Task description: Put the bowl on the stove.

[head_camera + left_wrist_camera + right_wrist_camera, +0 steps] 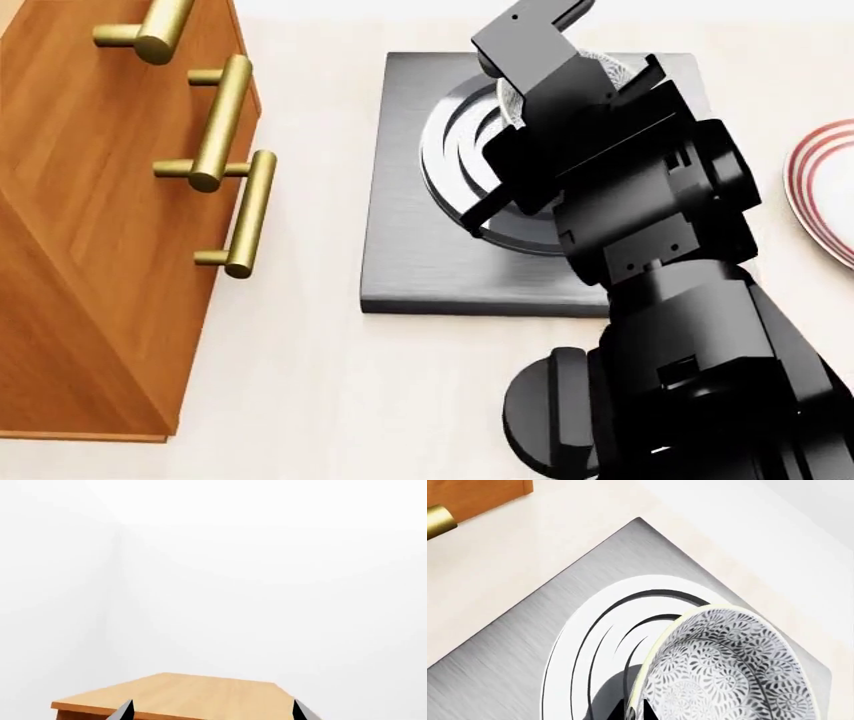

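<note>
The speckled grey-black and white bowl (727,670) hangs tilted over the raised burner rings (600,630) of the dark grey stove (500,665), casting a shadow on them. My right gripper (639,713) is shut on the bowl's rim, one fingertip on each side of it. In the head view my right arm covers part of the stove (407,260), and only a sliver of the bowl (619,72) shows past it. My left gripper (213,712) is open with nothing between its fingertips (124,711), and it faces a wooden top (193,695) and white walls.
A wooden cabinet (94,230) with brass handles (247,215) stands left of the stove. A red-ringed white plate (825,185) lies at the right edge of the light countertop (320,380). A black round shape (545,420) sits in front of the stove beside my arm.
</note>
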Motion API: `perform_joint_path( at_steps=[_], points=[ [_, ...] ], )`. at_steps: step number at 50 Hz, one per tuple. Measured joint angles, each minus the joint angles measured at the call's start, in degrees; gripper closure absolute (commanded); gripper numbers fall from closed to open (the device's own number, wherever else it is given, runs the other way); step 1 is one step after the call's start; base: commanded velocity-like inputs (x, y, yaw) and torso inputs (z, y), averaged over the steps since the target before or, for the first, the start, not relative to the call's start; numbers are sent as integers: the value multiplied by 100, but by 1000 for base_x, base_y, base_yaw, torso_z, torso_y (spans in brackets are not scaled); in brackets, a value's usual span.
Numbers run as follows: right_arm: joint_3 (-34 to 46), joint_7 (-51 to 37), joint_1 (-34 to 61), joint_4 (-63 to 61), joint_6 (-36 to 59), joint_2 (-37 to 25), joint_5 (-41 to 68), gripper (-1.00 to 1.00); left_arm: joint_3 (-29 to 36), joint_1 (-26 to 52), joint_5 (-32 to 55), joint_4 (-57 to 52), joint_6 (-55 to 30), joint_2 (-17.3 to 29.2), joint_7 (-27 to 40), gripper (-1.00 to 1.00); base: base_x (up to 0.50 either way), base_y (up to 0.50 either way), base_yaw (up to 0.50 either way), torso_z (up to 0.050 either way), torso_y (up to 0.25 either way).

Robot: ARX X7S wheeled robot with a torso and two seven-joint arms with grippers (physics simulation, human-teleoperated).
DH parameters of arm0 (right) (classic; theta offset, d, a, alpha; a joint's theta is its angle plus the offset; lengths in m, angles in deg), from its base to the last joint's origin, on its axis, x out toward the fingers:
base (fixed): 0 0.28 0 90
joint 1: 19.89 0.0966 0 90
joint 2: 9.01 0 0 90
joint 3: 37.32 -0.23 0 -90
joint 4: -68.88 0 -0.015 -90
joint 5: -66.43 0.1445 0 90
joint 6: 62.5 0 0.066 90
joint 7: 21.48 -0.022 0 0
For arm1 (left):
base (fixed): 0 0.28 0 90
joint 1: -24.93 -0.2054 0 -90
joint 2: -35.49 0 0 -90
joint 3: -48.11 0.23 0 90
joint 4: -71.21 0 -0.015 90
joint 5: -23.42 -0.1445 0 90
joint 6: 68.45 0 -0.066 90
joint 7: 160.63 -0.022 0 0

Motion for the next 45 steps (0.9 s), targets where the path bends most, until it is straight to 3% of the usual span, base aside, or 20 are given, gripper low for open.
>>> perform_joint_path(
  at_steps=[6,26,27,45],
  points=[
    [50,76,110,-49,17,29,109,100,43,13,-21,1,-4,12,-48,-100,2,0,0,0,-207],
    [26,42,103,-52,-4,32,91,100,61,48,-6,12,-2,-9,-85,-100,0,0,0,0,0],
    [24,41,102,-53,-5,32,91,-100,60,47,-5,12,-1,-10,-87,-100,0,0,0,0,0],
    [-65,7,27,0,-35,20,-30,-100,58,45,-9,-4,-7,-35,-108,-100,0,0,0,0,0]
  ],
)
